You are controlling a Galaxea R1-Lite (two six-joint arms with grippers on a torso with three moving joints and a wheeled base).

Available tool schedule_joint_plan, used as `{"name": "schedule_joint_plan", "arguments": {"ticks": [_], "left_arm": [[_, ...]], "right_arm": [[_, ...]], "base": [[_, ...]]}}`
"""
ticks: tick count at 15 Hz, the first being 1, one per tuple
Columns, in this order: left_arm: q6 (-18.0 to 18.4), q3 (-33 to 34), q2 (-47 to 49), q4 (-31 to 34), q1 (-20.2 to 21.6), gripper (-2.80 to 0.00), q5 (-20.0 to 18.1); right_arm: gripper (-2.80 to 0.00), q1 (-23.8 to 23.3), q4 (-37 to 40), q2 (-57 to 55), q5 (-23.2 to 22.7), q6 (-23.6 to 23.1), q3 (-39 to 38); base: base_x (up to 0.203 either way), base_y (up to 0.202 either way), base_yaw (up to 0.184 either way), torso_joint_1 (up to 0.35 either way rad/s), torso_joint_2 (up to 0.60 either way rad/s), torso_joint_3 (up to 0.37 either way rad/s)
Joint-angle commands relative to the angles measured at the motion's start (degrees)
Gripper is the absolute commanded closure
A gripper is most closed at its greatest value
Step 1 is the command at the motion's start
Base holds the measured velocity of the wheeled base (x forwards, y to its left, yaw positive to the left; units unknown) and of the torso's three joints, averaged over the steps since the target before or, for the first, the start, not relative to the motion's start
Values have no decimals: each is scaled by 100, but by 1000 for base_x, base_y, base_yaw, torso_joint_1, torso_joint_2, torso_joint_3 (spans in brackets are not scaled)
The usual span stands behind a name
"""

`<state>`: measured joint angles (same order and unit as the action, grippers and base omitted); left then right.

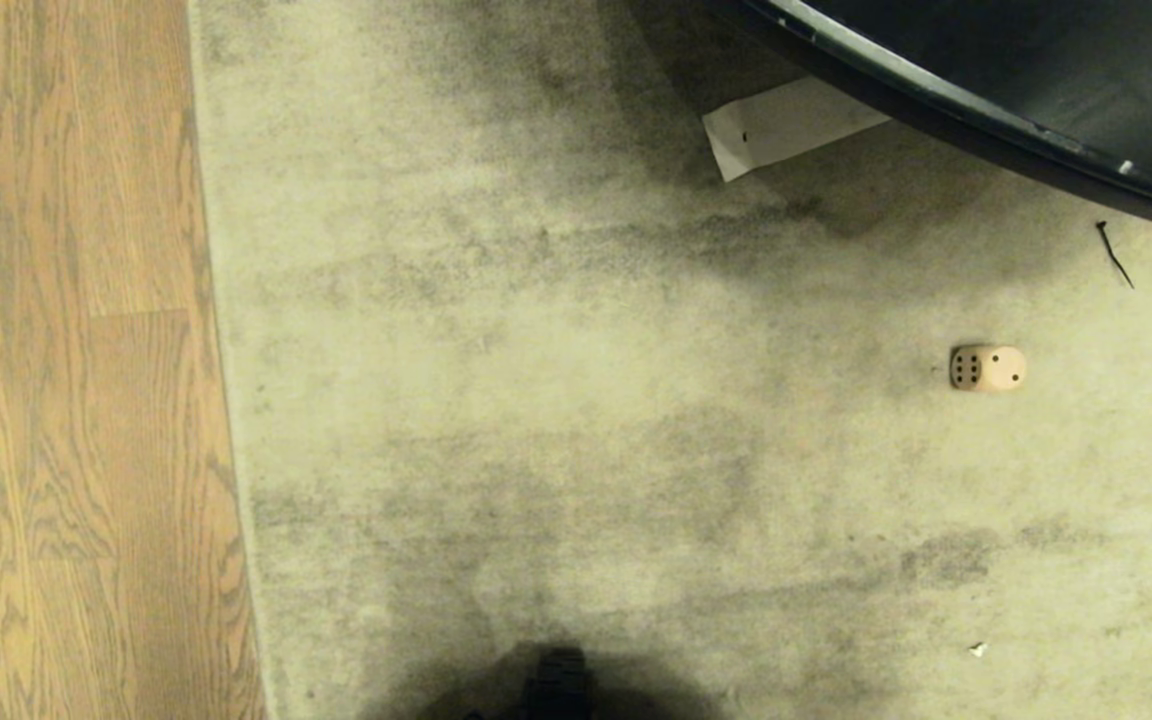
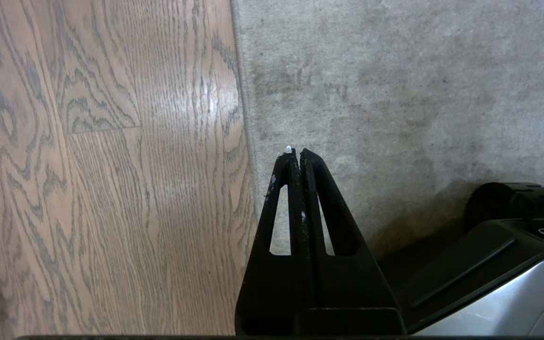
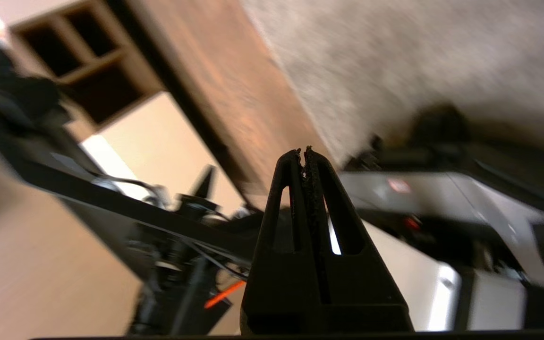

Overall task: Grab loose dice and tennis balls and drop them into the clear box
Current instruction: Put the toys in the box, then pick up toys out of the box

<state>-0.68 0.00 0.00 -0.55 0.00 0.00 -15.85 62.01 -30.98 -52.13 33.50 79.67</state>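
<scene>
A: Where is the thing to collect now?

B: One cream die [image 1: 987, 368] lies on the grey carpet [image 1: 576, 400], on the robot's right side in the head view; the face with six pips looks to the side and a face with two pips looks up; it stands free, well apart from the white paper [image 1: 781, 125] and from the thin black tie [image 1: 1114, 254] beyond it. No tennis ball and no clear box are visible in any view.

A: And the hands?

B: The left gripper [image 2: 295, 152] is clenched with nothing between the fingers; it hangs over the border between the carpet and the wood floor [image 2: 88, 165]. The right gripper [image 3: 303, 152] is also pressed together and empty; its view shows the robot's own body and a shelf [image 3: 71, 56] in the distance, not the die; neither arm appears in the head view.

A: How will the die handle?

B: I judge it light and hard; it will not bend or break; but the rounded corners and smooth faces can slip. The best hold is on two opposite flat faces, near the middle; the fingers must first open. The soft carpet may let the fingertips sink a little; a pinch on the corners could make it squirt out and roll away.
</scene>
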Motion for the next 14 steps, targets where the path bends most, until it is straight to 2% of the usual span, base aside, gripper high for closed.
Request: {"name": "schedule_joint_plan", "arguments": {"ticks": [1,4,9,11,14], "left_arm": [[-2,18,0,-7,0,0,0],[-2,18,0,-7,0,0,0],[-2,18,0,2,0,0,0],[-2,18,0,-7,0,0,0],[-2,18,0,-7,0,0,0]], "right_arm": [[0,1,248,328,129,-216,-461],[0,3,424,538,699,-605,-1217],[0,-1,353,737,841,-840,-2078],[0,-5,220,745,1161,-1170,-2481],[0,1,101,756,1283,-1291,-2787]], "base": [[0,0,0,0,0,0],[0,0,0,0,0,0],[0,0,0,0,0,0],[0,0,0,0,0,0],[0,0,0,0,0,0]]}}
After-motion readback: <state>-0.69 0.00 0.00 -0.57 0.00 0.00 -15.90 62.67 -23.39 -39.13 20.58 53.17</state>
